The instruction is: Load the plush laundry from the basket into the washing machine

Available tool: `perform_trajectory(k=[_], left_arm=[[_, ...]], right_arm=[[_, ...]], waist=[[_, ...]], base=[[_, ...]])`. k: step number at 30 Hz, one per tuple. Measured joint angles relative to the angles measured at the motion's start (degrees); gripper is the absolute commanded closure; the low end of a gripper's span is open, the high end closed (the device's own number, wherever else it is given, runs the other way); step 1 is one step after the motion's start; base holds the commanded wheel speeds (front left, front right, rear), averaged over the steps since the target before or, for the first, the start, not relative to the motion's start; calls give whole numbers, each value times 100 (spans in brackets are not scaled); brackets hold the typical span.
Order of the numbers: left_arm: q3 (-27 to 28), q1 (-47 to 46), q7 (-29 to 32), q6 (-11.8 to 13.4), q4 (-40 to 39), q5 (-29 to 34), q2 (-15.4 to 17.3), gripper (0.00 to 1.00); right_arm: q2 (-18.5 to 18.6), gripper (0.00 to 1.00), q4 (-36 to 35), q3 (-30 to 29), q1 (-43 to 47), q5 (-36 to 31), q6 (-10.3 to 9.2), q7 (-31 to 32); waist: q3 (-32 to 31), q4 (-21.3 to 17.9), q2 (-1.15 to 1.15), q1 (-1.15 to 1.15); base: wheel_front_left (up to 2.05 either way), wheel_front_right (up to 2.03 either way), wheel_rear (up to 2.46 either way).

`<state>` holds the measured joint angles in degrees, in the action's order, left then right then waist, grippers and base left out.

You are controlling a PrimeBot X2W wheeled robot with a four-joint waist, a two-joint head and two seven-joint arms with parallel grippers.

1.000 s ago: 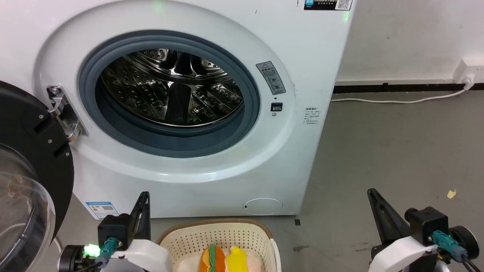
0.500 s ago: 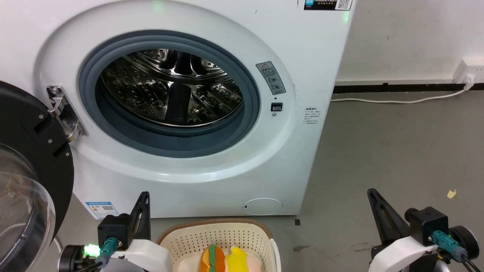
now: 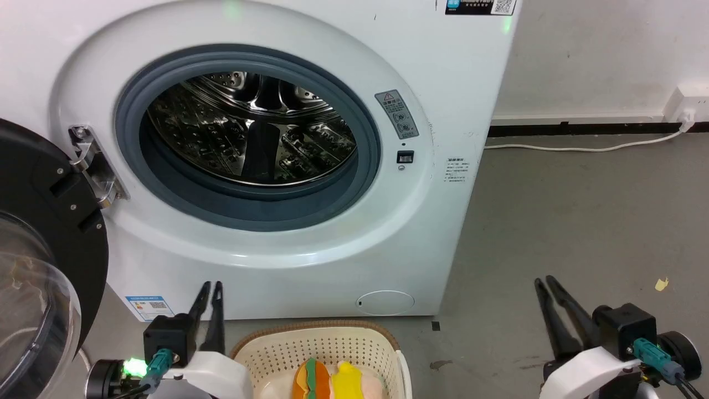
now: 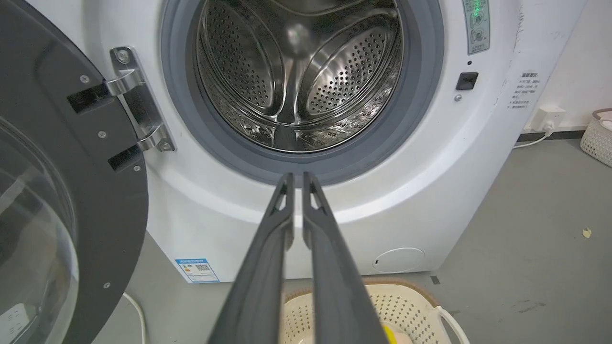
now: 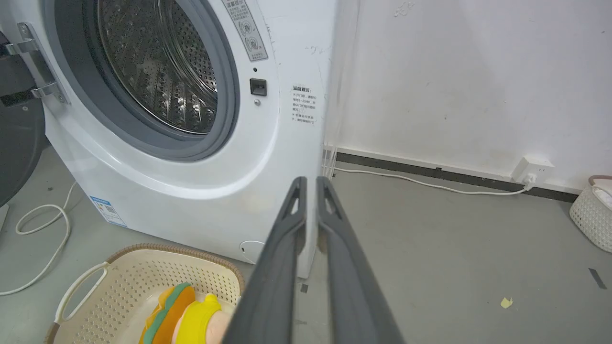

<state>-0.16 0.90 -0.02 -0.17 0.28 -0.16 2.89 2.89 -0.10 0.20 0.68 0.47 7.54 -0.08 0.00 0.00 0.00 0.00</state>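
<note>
The white washing machine (image 3: 443, 83) stands straight ahead, its steel drum (image 3: 249, 127) empty behind the grey gasket. Its black-rimmed dome door (image 3: 39, 233) hangs open to the left. On the floor before it sits the cream basket (image 3: 316, 328) with a brown rim, and the orange, yellow and green plush toy (image 3: 327, 381) lies inside it, also seen as the plush toy (image 5: 186, 317) in the right wrist view. My left gripper (image 3: 210, 285) rises left of the basket, open by a narrow gap and holding nothing. My right gripper (image 3: 543, 280) stands over bare floor to the right, likewise open by a slit.
A white cable (image 3: 581, 148) runs along the wall base to a socket (image 3: 687, 105). A second white basket (image 5: 593, 215) stands far right by the wall. A loose cable loop (image 5: 43, 224) lies on the floor under the door. Grey floor stretches right of the machine.
The fingers of both grippers were pressed together before and have now parted slightly. The arms, basket and toy have stayed in place.
</note>
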Motion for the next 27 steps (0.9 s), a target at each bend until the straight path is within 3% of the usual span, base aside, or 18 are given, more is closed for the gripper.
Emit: perform_trajectory(k=[18,27], left_arm=[[-155,-2,-115,7,24,0,0,0],[-287,-227,-258,-20,544,-4,21,0]], right_arm=[[-1,0,-46,-5,0,218,0,-126],[-1,0,-93,18,-85,350,0,-241]], waist=[[209,-82,0,0],[569,-249,0,0]], base=[[0,0,0],[0,0,0]])
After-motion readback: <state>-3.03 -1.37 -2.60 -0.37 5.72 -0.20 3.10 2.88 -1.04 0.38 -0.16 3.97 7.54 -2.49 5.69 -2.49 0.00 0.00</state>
